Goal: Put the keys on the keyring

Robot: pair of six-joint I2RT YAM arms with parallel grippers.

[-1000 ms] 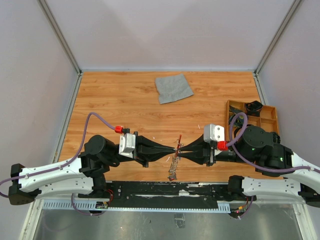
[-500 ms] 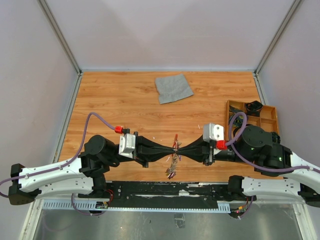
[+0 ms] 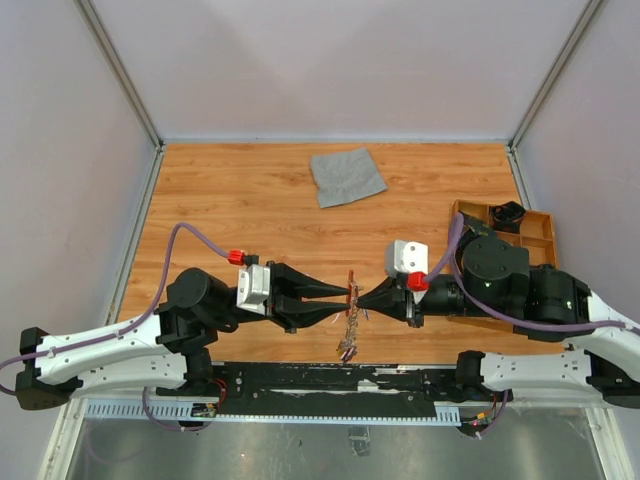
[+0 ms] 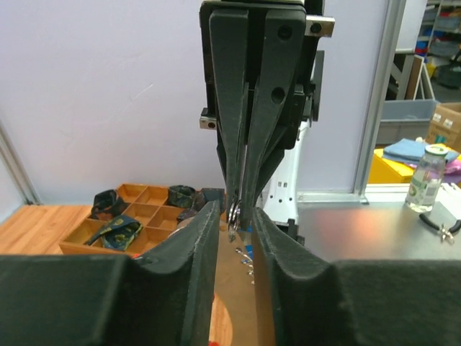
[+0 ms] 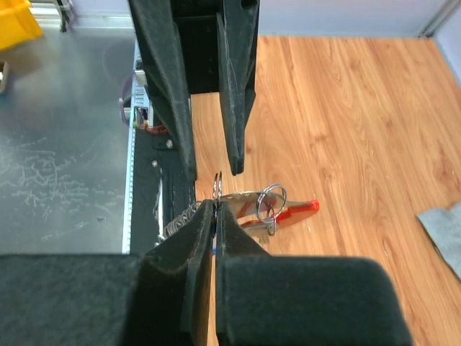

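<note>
In the top view, the keyring [image 3: 351, 281] is seen held between the 2 arms near the front edge of the bench [image 3: 230, 200], and its thin chain [image 3: 347, 335] is trailed toward the arm bases. The left gripper [image 3: 347, 300] is shown with its 2 fingers apart, both to the left of the red loop, while the fingers of the right gripper [image 3: 362, 303] are pressed together at the loop. A grey cloth [image 3: 347, 176] is laid at the far side, and a tray [image 3: 530, 222] is set at the right edge. In the left wrist view, the left gripper [image 4: 236, 216] is spread, and the right gripper [image 4: 239, 203] is seen clamped on a small silvery ring [image 4: 234, 214]. In the right wrist view, the right gripper [image 5: 215, 209] is closed on that ring [image 5: 217, 184], the keyring [image 5: 295, 210] is stretched out to the side, and the left gripper [image 5: 214, 171] is held apart above it.
</note>
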